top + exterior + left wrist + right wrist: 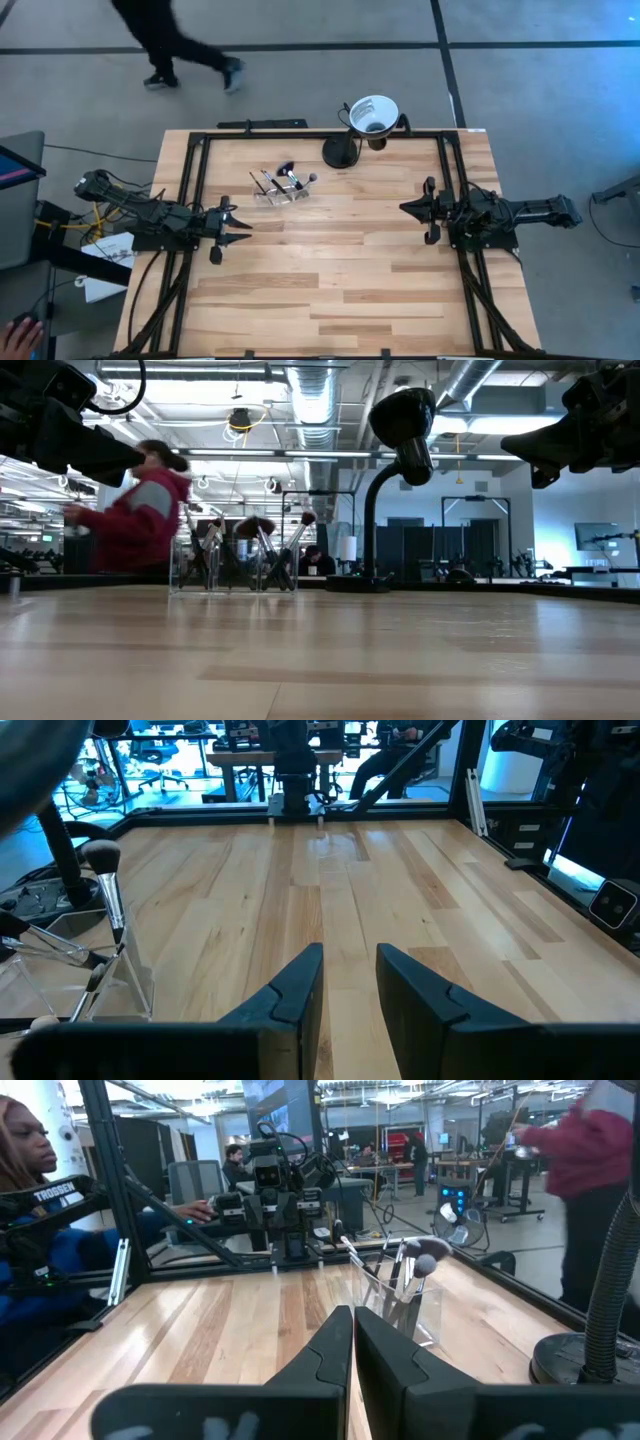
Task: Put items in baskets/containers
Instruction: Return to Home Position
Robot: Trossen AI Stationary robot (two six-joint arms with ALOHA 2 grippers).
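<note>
Several thin makeup brushes (285, 178) stand, bristles up, inside a small clear holder (279, 193) that rests on the wooden table left of centre, toward the far edge. The low view shows the holder (228, 567) upright with the brushes (262, 540) leaning in it. It also shows in the left wrist view (85, 970) and the right wrist view (398, 1302). My left gripper (243, 228) hovers open near the table's left side, just nearer than the holder. My right gripper (404, 208) hovers shut at the right side. Neither touches anything.
A black desk lamp with a white-lined shade (340, 152) sits at the far edge, right of the holder. Black frame rails (195, 170) run along the table's sides. A person (170, 40) walks beyond the far edge. Bare wood (340, 270) fills the middle and near part.
</note>
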